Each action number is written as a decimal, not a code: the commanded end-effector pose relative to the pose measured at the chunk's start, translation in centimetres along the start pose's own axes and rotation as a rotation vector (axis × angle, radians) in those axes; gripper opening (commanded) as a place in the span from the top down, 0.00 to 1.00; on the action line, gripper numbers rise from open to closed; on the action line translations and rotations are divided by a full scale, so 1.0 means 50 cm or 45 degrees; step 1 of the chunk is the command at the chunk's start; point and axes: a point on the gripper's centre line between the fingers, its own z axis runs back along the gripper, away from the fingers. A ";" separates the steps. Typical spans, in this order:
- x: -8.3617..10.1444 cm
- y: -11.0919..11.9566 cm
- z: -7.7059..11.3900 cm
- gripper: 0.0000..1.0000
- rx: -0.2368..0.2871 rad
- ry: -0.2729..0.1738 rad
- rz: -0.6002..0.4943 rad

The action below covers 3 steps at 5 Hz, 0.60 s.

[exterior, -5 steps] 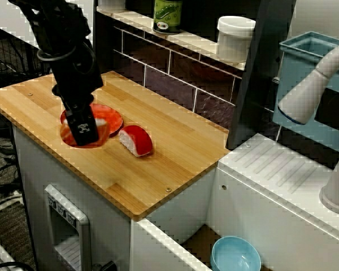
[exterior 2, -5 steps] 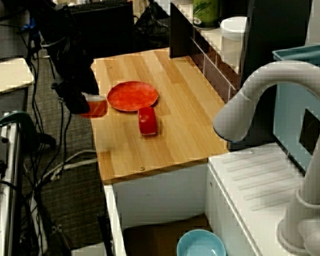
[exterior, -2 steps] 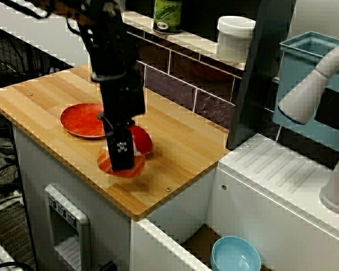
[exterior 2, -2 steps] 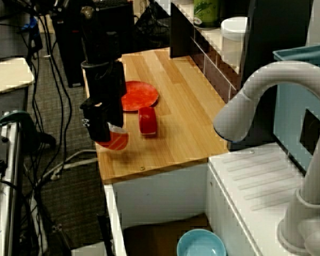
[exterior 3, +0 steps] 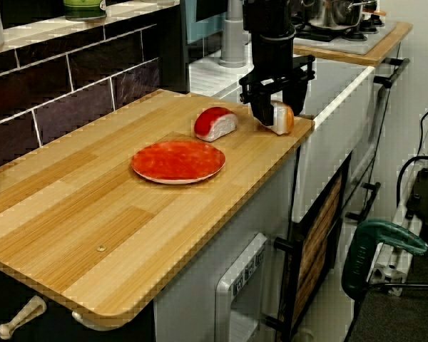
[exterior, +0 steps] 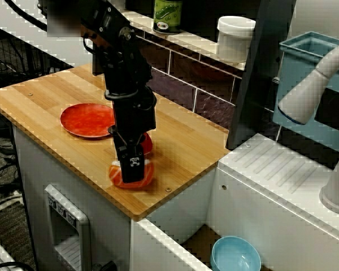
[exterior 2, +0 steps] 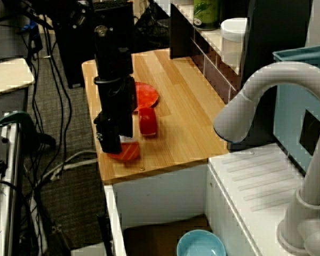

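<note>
While its fingers point(exterior: 131, 159) clamped the orange sushi piece point(exterior 3: 285, 118), the gripper point(exterior: 133, 171) hung low at the wooden counter's point(exterior: 45, 96) front edge.
Just beside it lay a red sushi piece point(exterior 3: 214, 122), with the red plate point(exterior: 85, 119) near that, farther along the counter.

Soft, even indoor light is falling from above, making the wooden surface point(exterior: 51, 96) bright and warm in all three views. The tool point(exterior: 133, 169) is casting only a faint, diffuse shadow on the wood beneath it. In the high front view, jagged dotted artefacts are running along edges and a smeared patch is sitting at the top left. In the view over the faucet point(exterior 2: 266, 90), the floor point(exterior 2: 69, 213) is lying dim and the faucet is looking slightly soft. The low side view is looking sharpest, the red plate point(exterior 3: 177, 160) giving off a mild sheen.
</note>
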 end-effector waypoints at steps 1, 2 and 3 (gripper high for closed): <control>-0.005 0.027 -0.007 0.00 0.014 0.028 0.055; -0.018 0.035 -0.004 0.00 0.027 0.033 0.097; -0.037 0.052 0.015 0.00 0.038 0.008 0.136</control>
